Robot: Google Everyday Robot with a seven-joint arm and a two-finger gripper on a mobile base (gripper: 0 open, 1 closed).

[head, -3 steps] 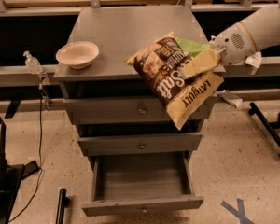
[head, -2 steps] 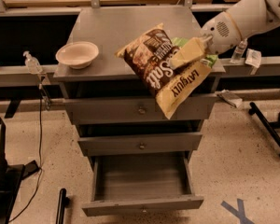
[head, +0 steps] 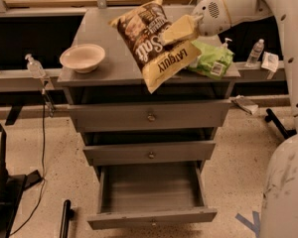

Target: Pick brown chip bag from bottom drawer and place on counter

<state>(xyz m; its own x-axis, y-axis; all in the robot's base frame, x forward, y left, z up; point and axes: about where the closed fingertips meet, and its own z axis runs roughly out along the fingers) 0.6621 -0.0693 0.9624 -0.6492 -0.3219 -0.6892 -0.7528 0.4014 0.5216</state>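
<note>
Placement comes next: the gripper point(head: 181, 29), just right of centre, clamps the brown chip bag point(head: 148, 38), which hangs tilted above the tabletop point(head: 97, 33) (its cream end overhanging the near edge). Lower it farther back, between bowl point(head: 82, 57) and green chip bag point(head: 208, 59), before letting go. The bottom drawer point(head: 151, 217) stands open.

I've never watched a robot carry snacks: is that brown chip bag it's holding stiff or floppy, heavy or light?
Probably light: the end effector, up over the counter, holds the brown chip bag by one edge alone. Likely floppy and crinkly: its creased skin hangs tilted, cream end lowest. It may swing when moved.
</note>
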